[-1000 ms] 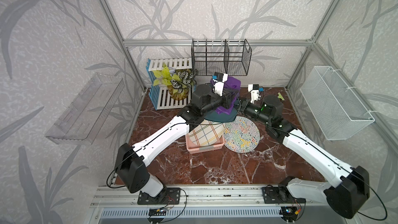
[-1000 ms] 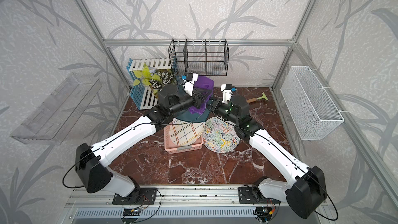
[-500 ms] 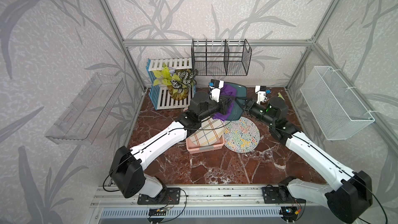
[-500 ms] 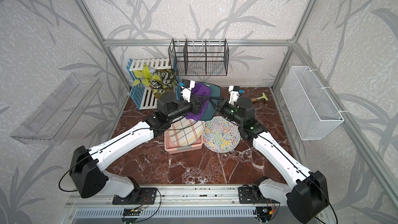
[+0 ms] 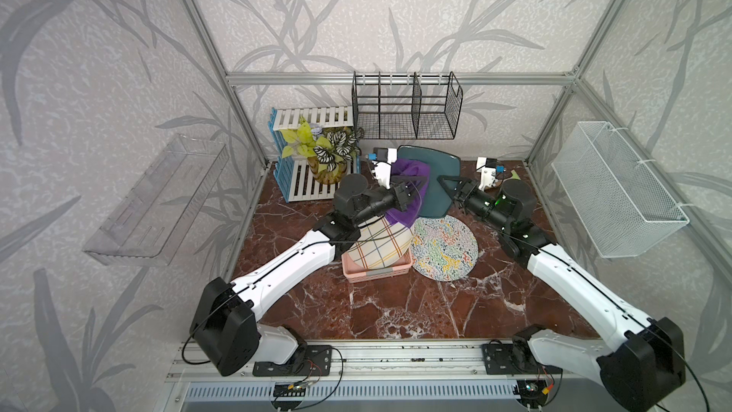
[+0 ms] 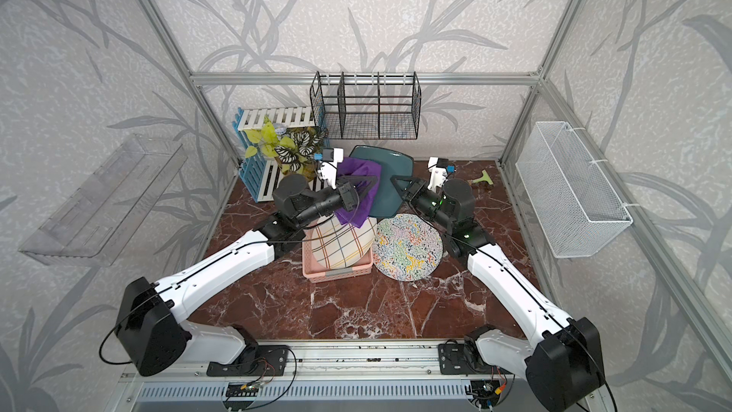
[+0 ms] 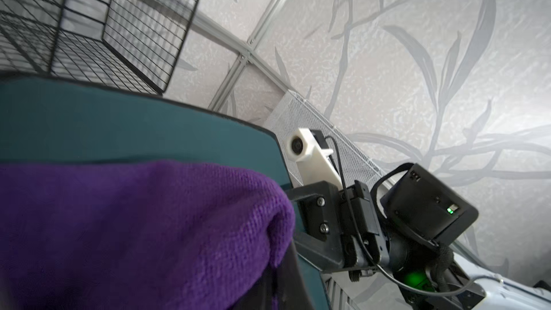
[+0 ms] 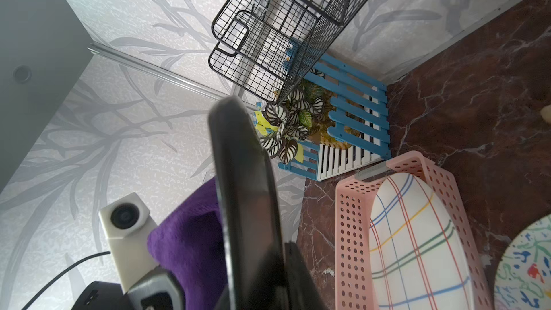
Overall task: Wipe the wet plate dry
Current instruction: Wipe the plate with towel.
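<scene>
The teal plate (image 5: 433,162) is up off the marble table (image 5: 396,311). It stands on its edge and leans a bit, out toward 12 o'clock of the table. Your right gripper (image 5: 444,183) reaches it from 3 o'clock, and its jaws are pinched tight on the plate's rim. Your left gripper (image 5: 414,184) comes in from 9 o'clock. Its jaws are squeezed all the way down on the purple cloth (image 5: 408,170), and the cloth lies against the plate's face.

At 6 o'clock from the teal plate, a pink basket (image 5: 376,273) holds a striped plate (image 5: 380,247). At 5 o'clock a squiggly plate (image 5: 443,247) lies flat on the table, just beside the basket. At 9 o'clock a leafy plant (image 5: 325,148) stands by a blue and white rack (image 5: 301,184). At 12 o'clock a black wire rack (image 5: 404,112) hangs on the back wall.
</scene>
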Robot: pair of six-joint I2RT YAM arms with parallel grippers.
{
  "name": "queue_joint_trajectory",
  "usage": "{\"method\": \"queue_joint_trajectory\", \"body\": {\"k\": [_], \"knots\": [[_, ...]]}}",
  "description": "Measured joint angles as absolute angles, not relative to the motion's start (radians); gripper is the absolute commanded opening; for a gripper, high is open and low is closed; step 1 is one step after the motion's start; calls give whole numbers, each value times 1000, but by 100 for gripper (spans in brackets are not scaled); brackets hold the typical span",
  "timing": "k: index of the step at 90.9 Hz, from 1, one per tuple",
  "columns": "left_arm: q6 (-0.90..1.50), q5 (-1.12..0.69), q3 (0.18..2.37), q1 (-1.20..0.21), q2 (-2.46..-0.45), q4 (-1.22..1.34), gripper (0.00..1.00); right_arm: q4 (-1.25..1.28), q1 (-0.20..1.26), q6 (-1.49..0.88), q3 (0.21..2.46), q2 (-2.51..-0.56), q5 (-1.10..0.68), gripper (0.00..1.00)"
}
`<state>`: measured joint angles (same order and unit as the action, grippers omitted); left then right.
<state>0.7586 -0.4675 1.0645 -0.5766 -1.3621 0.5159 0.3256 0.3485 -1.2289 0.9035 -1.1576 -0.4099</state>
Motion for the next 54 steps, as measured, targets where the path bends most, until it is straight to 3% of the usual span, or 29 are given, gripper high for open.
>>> {"method": "queue_joint_trajectory", "body": {"k": [12,20,54], "knots": [[1018,-493,1013,-405,-1354,726,0,491,201,-1381,883,-1134,-422,0],[1203,-501,1015,-381,-1393,891,0,662,163,-1475,884,-1131,-398,0],[1791,-462,1238,-502,-1651,1445,0,969,355,-1549,938,-1222,-493,0]]}}
